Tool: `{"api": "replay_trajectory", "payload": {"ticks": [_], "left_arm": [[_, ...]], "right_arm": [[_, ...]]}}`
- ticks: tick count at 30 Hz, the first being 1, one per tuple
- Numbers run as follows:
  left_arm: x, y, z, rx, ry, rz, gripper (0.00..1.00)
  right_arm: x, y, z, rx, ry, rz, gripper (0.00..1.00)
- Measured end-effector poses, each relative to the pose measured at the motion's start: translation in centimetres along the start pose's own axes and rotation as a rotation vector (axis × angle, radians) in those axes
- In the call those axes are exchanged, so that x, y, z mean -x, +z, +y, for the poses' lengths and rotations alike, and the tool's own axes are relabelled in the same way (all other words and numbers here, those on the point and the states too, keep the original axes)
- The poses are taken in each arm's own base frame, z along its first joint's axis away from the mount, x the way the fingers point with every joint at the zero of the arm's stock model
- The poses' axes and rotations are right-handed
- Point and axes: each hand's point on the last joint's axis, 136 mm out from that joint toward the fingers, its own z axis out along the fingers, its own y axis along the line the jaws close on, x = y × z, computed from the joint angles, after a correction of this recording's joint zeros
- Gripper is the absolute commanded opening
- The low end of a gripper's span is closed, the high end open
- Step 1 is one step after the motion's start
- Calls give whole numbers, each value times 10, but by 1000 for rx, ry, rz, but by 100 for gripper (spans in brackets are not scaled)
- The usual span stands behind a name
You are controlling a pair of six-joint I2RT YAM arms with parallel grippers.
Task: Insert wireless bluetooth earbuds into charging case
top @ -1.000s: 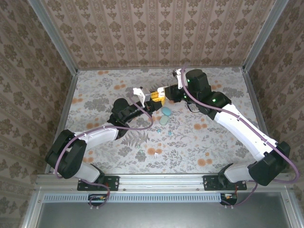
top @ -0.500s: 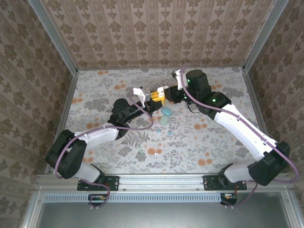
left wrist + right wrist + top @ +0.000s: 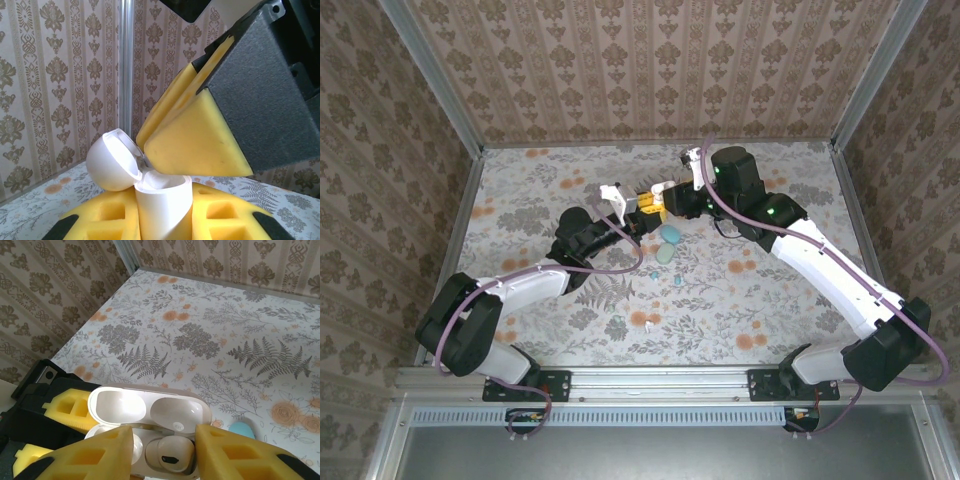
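1. Right gripper [image 3: 161, 430]: the fingers are spread and nothing is gripped between them. It hangs just above the open case [image 3: 147, 407].
2. Left gripper [image 3: 162, 220]: the pads are closed on the case body. They hold it upright, with the lid [image 3: 112, 160] tipped back.
3. Seated earbud [image 3: 167, 456]: it is white and sits in one well, directly under the gap between your right fingers. The other well is partly hidden behind a finger, so you cannot tell whether it is filled.
4. Governing relation: the case's long axis runs along the line joining the right fingers, so both wells lie straight below that gripper.
5. The white earbud [image 3: 648, 324] and two teal earbuds [image 3: 617, 320], [image 3: 680, 280] lie loose toward the near edge. They are well apart from both grippers.
6. Your left arm is occupied, so any fetch probably falls to the right arm, reached out over the held case.
7. Teal cases [image 3: 672, 235]: two of them rest on the table just beside the held case, on its near side.
8. Table [image 3: 770, 300]: a flat floral surface. The small pieces are easy to lose against the print.
9. Walls [image 3: 620, 60]: patterned panels close in the far side and both flanks.
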Motion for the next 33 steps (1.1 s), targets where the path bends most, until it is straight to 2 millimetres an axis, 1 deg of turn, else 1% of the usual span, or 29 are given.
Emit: {"api": "replay_trajectory", "payload": {"ticks": [9, 16, 25, 30, 33], "left_arm": [[0, 0, 0, 0, 0, 0, 19], [0, 0, 1, 4, 1, -1, 19], [1, 0, 1, 7, 1, -2, 19], [1, 0, 1, 7, 1, -2, 19], [1, 0, 1, 7, 1, -2, 19]], "right_arm": [[1, -3, 3, 31, 58, 13, 52], [3, -6, -1, 44, 125, 16, 53], [6, -7, -8, 34, 183, 10, 47], [7, -8, -9, 32, 197, 8, 35], [8, -9, -9, 31, 205, 9, 30]]}}
